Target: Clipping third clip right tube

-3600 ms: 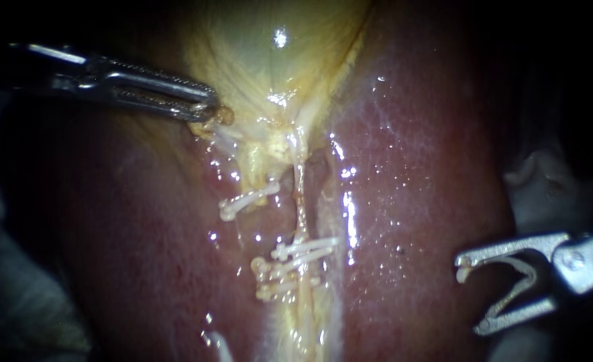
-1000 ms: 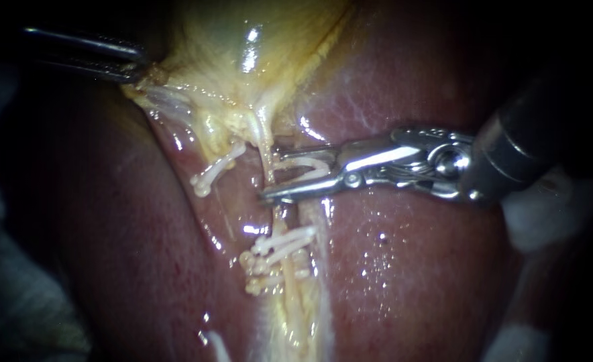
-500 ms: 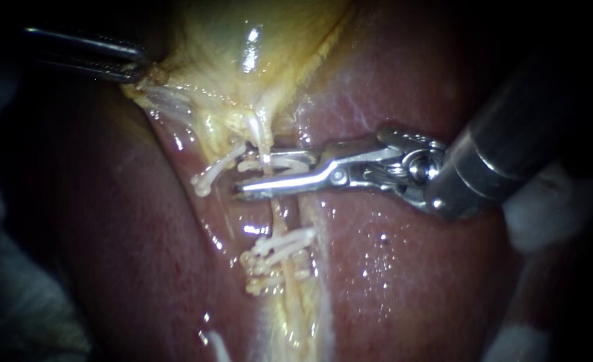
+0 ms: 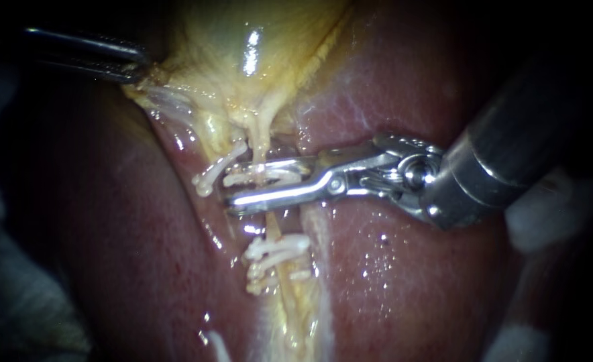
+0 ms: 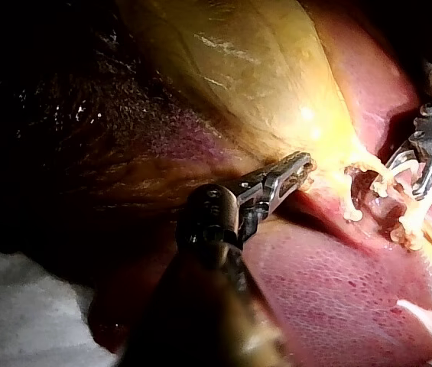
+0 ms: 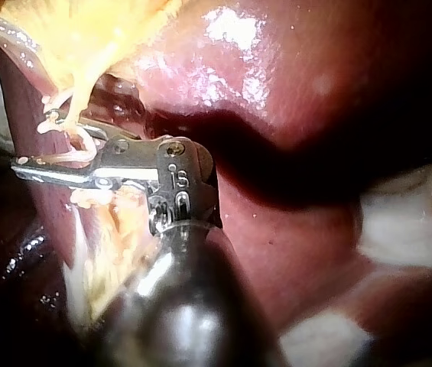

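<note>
My right instrument (image 4: 233, 184) reaches in from the right, across the thin pale right tube (image 4: 270, 224) just below the gallbladder (image 4: 256, 40). Its jaws stand parted, one on each side of the tube, holding an open white clip (image 4: 263, 176) that straddles it. The right wrist view shows the same instrument (image 6: 40, 141) with the clip (image 6: 78, 157) still open between its jaws. Two white clips (image 4: 276, 248) sit lower on this tube. Another clip (image 4: 216, 171) crosses the left tube. My left instrument (image 4: 139, 70) is shut on the gallbladder's edge (image 5: 307, 157), holding it taut.
Dark red liver (image 4: 410, 281) lies on both sides of the tubes. White gauze (image 4: 551, 214) shows behind the right shaft, and more of the gauze (image 6: 407, 206) lies beside the liver. Yellow fatty tissue (image 4: 296, 315) runs down under the lower clips.
My right instrument came in from the lower right, slid left over the tube and narrowed its jaws on the clip. The left instrument drew the gallbladder up and left, then held still.
</note>
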Available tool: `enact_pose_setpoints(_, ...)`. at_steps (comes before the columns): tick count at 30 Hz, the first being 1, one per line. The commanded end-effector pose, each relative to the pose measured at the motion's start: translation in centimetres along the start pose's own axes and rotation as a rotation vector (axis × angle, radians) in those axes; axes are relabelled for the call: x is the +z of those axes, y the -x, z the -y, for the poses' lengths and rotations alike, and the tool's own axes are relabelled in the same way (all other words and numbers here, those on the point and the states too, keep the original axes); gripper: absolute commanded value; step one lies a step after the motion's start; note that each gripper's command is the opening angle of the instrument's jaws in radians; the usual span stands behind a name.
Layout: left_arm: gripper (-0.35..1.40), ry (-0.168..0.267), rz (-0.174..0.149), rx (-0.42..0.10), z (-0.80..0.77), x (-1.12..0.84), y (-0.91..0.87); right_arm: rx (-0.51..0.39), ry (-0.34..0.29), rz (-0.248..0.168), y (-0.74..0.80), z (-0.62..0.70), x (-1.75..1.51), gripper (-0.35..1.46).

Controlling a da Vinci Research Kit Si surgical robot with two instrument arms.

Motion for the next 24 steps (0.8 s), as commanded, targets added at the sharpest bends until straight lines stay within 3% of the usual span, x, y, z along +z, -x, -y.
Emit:
enact_pose_setpoints(1, -0.35, -0.001, 0.000, 0.000, 0.00, 0.00, 0.00, 0.008, 0.002, -0.001, -0.01, 0.00, 0.01, 0.38)
enact_pose_setpoints(8, -0.35, -0.001, 0.000, -0.001, 0.00, 0.00, 0.00, 0.012, 0.001, -0.003, -0.09, 0.01, -0.01, 0.20)
enact_pose_setpoints(15, -0.35, -0.001, 0.000, -0.001, 0.00, 0.00, 0.00, 0.016, 0.000, -0.005, -0.14, 0.02, -0.02, -0.16)
enact_pose_setpoints(18, -0.35, -0.001, 0.000, -0.001, 0.00, 0.00, 0.00, 0.075, 0.000, -0.005, -0.14, 0.03, -0.04, -0.35)
enact_pose_setpoints(24, -0.35, -0.001, 0.000, -0.001, 0.00, 0.00, 0.00, 0.104, -0.001, -0.004, -0.12, 0.02, -0.08, -0.35)
